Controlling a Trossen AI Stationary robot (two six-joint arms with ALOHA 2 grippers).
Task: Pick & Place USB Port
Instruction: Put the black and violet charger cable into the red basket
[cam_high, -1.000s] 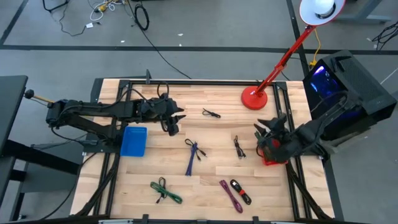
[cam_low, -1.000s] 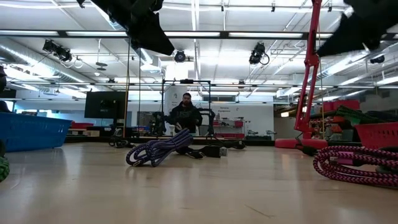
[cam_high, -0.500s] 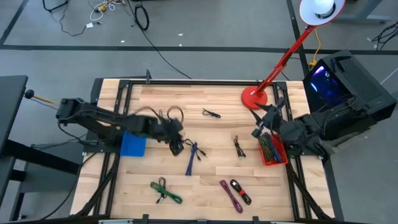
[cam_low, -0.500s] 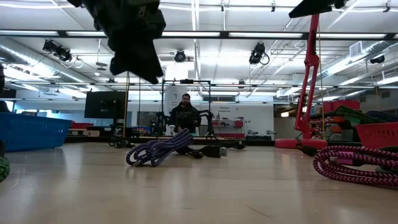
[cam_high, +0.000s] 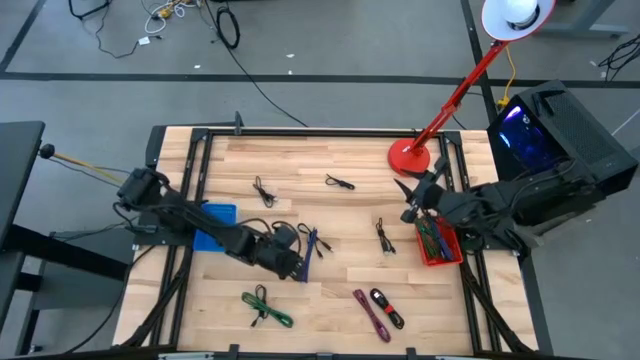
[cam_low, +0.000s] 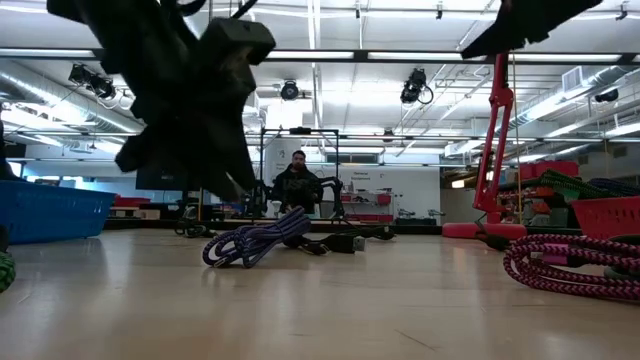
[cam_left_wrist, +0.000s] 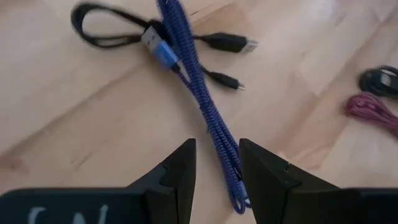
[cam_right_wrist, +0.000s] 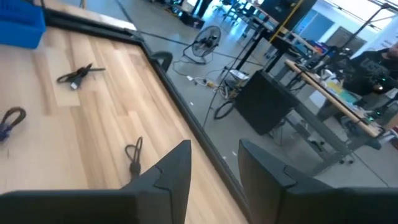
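1. On my left, the left arm reaches low across the wooden table (cam_high: 340, 215), stretched from its base at the table's left edge, past the blue bin (cam_high: 212, 224), toward the middle.
2. I see the left gripper (cam_high: 291, 262) pitched down over the boards. In its wrist view the two dark fingers (cam_left_wrist: 179, 171) stand apart with a narrow gap, and nothing is clamped between them.
3. The blue braided cable (cam_left_wrist: 202, 102) runs straight out ahead of that gap; its near end lies just beneath and between the fingertips, not gripped. Its blue USB plug (cam_left_wrist: 160, 51) sits at the far end, tangled with a black cable (cam_left_wrist: 124, 34).
4. To one side of those jaws, farther off, I make out a magenta cable (cam_left_wrist: 372, 112) and a black coil (cam_left_wrist: 379, 79).
5. In the low view the left gripper hangs large and dark above the table, with the blue bundle behind it.
6. On my right, the right arm waits folded at the table's right edge, its right gripper (cam_high: 414, 192) raised beside the red bin (cam_high: 437, 247) and near the red lamp base (cam_high: 410, 158).
7. Its fingers (cam_right_wrist: 171, 169) are parted, and they hold nothing; two small black cables (cam_right_wrist: 133, 153) lie on the boards ahead.
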